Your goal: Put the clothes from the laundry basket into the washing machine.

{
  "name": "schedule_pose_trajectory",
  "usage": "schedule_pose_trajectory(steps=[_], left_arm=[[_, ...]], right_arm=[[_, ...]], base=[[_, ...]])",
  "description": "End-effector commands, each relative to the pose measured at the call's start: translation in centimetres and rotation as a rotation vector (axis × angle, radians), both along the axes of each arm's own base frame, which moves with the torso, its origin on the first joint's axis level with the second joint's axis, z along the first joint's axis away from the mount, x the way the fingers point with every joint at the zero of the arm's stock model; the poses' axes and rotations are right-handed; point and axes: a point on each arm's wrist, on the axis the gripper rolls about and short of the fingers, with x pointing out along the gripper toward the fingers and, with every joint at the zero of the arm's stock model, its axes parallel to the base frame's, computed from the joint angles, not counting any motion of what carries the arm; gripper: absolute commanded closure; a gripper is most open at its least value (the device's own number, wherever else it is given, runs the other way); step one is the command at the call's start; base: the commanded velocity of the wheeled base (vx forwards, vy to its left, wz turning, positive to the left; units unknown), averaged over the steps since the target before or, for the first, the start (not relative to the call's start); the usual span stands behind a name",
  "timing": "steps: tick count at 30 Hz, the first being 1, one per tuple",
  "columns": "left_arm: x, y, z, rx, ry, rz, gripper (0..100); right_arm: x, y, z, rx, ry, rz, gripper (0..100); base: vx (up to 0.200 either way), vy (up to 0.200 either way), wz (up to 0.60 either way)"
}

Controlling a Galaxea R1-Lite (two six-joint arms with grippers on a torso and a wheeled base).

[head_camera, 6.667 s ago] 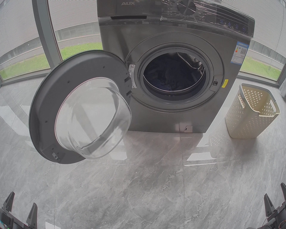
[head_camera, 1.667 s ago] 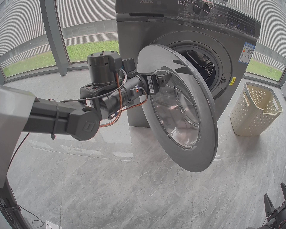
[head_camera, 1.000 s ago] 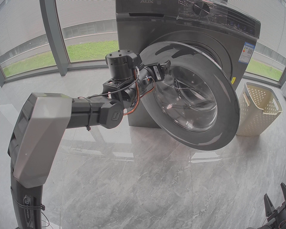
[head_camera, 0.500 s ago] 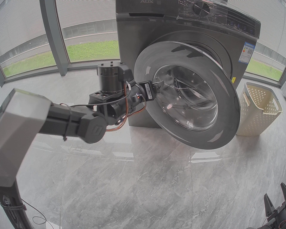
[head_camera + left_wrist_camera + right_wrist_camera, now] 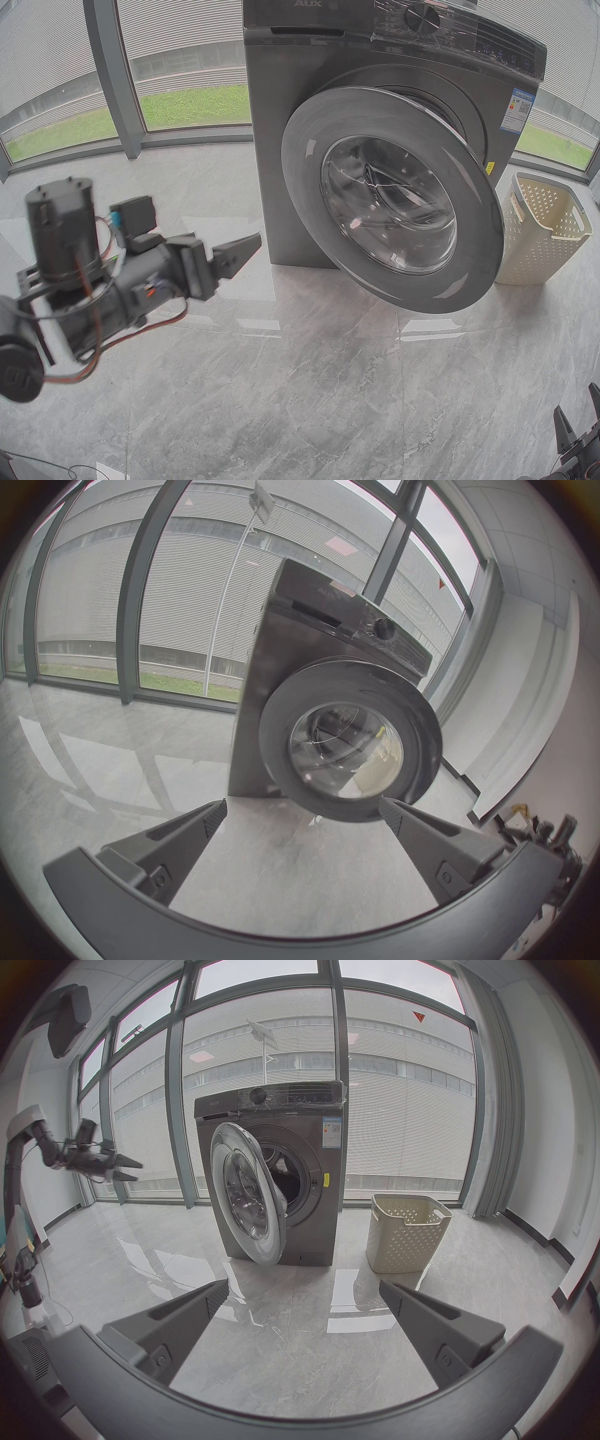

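The grey washing machine [image 5: 300,125] stands at the back, its round glass door [image 5: 387,200] swung most of the way toward the drum and still ajar. The cream laundry basket [image 5: 544,228] stands on the floor to the machine's right; no clothes show above its rim. My left gripper [image 5: 240,250] hangs open in the air left of the machine, well clear of the door, nothing between its fingers [image 5: 187,833]. My right gripper [image 5: 578,412] is low at the front right, open and holding nothing. The right wrist view shows the machine [image 5: 275,1166] and basket [image 5: 406,1232] ahead across the floor.
Grey marble floor [image 5: 312,387] spreads wide in front of the machine. Tall windows with a grey pillar [image 5: 115,75] run behind and to the left. The ajar door juts out over the floor toward the basket.
The door swung from wide open to nearly shut under my left gripper. In the last half second the left arm drew back left, off the door, which stays ajar.
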Motion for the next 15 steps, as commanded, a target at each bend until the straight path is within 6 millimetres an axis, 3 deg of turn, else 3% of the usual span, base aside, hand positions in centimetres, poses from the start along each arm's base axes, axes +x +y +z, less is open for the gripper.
schedule_pose_trajectory(steps=[1,8,15], left_arm=[[-15.8,12.0,-6.8,0.067,-0.161,0.102,0],[-18.5,14.2,-7.7,0.087,-0.189,0.382,0],[-21.5,14.5,-11.1,0.131,-0.236,0.450,0]], right_arm=[[0.0,0.0,-0.5,-0.001,0.007,-0.002,0],[0.0,0.0,-0.5,0.000,0.007,-0.005,0],[0.0,0.0,-0.5,-0.032,0.005,0.003,0]], base=[[0.000,0.000,0.00],[0.000,0.000,0.00],[0.000,0.000,0.00]])
